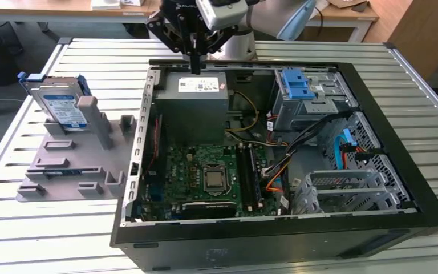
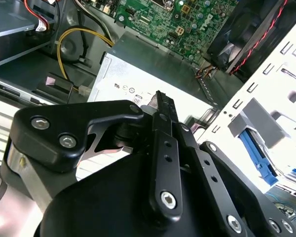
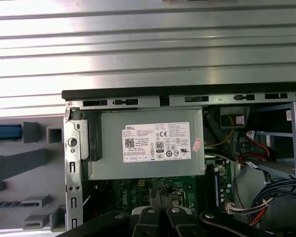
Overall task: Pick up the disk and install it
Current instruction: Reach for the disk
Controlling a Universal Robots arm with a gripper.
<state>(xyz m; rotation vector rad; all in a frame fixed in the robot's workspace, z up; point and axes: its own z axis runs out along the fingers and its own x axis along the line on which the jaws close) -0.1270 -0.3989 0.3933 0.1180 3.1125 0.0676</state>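
The disk, silver with a white-and-blue label and a blue bracket, stands upright in the grey holder on the exterior view's left, beside the open computer case. A blue strip of its bracket appears in the first wrist view. My gripper hangs over the back edge of the case, just above the grey power supply box, well to the right of the disk. Its fingers are shut together with nothing between them. In the first wrist view the gripper sits over the motherboard side of that box.
The black computer case lies open on the slatted metal table. Inside are the motherboard, a drive cage with a ridged blue latch, a metal bay and loose cables. A fan sits on the case wall.
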